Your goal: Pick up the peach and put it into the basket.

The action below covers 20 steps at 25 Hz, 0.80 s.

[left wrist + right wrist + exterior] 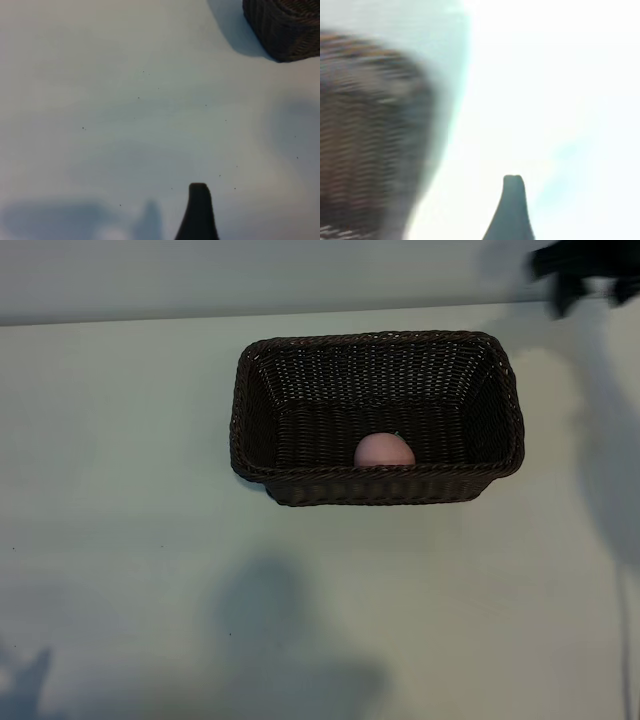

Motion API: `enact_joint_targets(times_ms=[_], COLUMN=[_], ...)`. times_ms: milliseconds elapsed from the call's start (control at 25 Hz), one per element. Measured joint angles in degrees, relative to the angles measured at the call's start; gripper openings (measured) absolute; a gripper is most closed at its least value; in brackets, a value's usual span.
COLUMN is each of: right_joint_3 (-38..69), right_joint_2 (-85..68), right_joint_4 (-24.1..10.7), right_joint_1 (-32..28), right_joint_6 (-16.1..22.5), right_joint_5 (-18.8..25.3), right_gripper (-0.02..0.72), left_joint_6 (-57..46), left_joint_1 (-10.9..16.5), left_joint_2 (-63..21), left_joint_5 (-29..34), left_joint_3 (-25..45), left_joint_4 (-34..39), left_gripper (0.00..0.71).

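Exterior view shows you the peach (384,450) already lying inside the basket (260,390), against its near wall, so the job looks done. Should you need it again, treat it as light, round, likely to roll and bruise; take it gently across its widest part, from above. The basket's deep sloping sides and braided rim crowd that near wall, so come straight down. Your right gripper (585,275) sits off the far right corner; I cannot tell its fingers. The left finger (198,212) hangs over bare table (120,540), jaws spread wide, holding nothing
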Motion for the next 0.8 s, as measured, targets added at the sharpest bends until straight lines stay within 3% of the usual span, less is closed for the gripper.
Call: enact_joint_targets(times_ms=[200,360,520,800], right_joint_3=[0.00,0.00,1.36,6.10], right_joint_2=[0.00,0.00,-1.86,-16.37], right_joint_4=[0.54,4.62,8.35,9.46], right_joint_1=[-12.85,-19.64,-22.49,-22.55], right_joint_6=[-0.05,-0.78,-0.78,-1.60], right_joint_5=[0.44,0.55,0.60,0.71], right_gripper=[0.597,0.597,0.591,0.569], left_joint_6=[0.00,0.00,0.00,-0.06], left_joint_1=[0.00,0.00,0.00,0.00], left_joint_2=[0.00,0.00,0.00,0.00], left_joint_5=[0.00,0.00,0.00,0.00], left_joint_3=[0.00,0.00,0.00,0.00], left_joint_4=[0.00,0.00,0.00,0.00], left_gripper=[0.589,0.589,0.589,0.589])
